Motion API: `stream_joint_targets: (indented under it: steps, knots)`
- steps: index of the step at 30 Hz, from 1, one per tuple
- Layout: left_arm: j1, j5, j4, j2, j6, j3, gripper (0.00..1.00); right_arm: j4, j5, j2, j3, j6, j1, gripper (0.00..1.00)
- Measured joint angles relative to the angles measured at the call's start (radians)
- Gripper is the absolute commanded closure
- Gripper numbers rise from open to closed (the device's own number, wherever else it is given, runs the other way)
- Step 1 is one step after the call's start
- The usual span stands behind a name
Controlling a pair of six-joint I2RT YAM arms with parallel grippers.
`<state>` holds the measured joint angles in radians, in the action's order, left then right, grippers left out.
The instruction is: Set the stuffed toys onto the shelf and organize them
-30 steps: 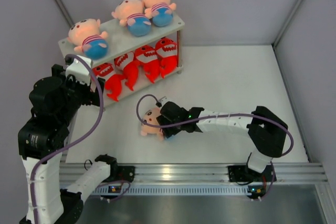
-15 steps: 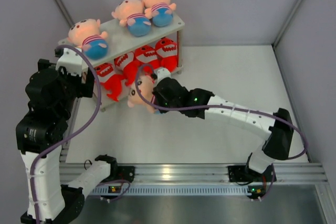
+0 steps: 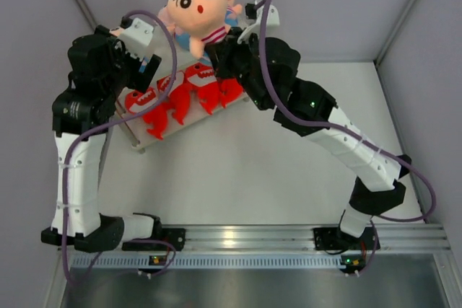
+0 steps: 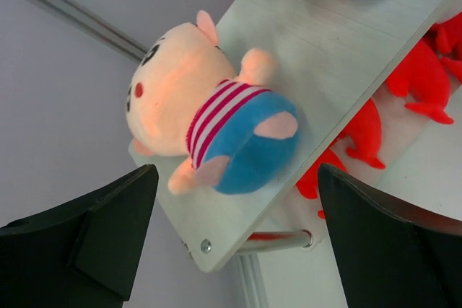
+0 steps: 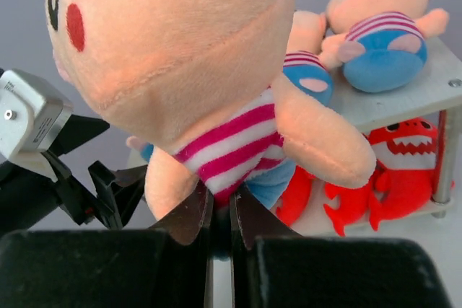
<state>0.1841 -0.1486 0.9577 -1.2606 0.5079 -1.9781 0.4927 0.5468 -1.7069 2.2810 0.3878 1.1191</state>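
Observation:
My right gripper point(image 5: 220, 207) is shut on the striped shirt of a peach boy doll point(image 5: 180, 55) and holds it high over the shelf; in the top view this doll point(image 3: 198, 1) faces the camera. Two boy dolls point(image 5: 382, 27) lie on the white top board point(image 5: 411, 95). A third boy doll point(image 4: 209, 117) lies at the board's left end point(image 4: 325, 41). My left gripper point(image 4: 238, 250) is open and empty, just off that end. Several red sharks point(image 3: 173, 95) sit on the lower tier. In the top view the arms and held doll hide most of the top board.
The shelf point(image 3: 141, 141) stands at the table's back left corner against grey walls. The left arm point(image 3: 94, 84) rises beside its left end and the right arm point(image 3: 317, 117) reaches across from the right. An aluminium rail point(image 3: 238, 236) runs along the near edge.
My right gripper has lifted the boy doll off the table and carried it up and back to above the shelf's top board. My left arm has risen toward the shelf's left end.

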Motion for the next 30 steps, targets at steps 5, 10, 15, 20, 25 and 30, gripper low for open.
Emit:
stream_joint_targets:
  steps: [5,10,15,20,25,30]
  knots:
    - [0.0,0.006,0.0,-0.093,0.047,0.0,0.07,-0.047,0.112,0.005,-0.108,0.019,0.0,1.0]
    - [-0.002,-0.01,-0.003,-0.134,0.095,-0.005,0.11,-0.045,0.172,0.021,-0.222,0.023,0.0,1.0]
    - [-0.011,-0.031,-0.012,-0.169,0.128,-0.016,0.15,-0.052,0.191,0.064,-0.268,0.016,0.0,1.0]
    - [-0.014,-0.039,-0.014,-0.18,0.146,-0.011,0.29,-0.074,0.192,0.103,-0.282,0.015,0.0,1.0]
    - [-0.025,-0.039,-0.014,-0.18,0.152,0.013,0.43,-0.092,0.192,0.115,-0.297,0.015,-0.001,1.0]
    - [-0.035,-0.039,-0.018,-0.178,0.151,0.023,0.66,-0.101,0.193,0.116,-0.32,0.014,-0.001,1.0]
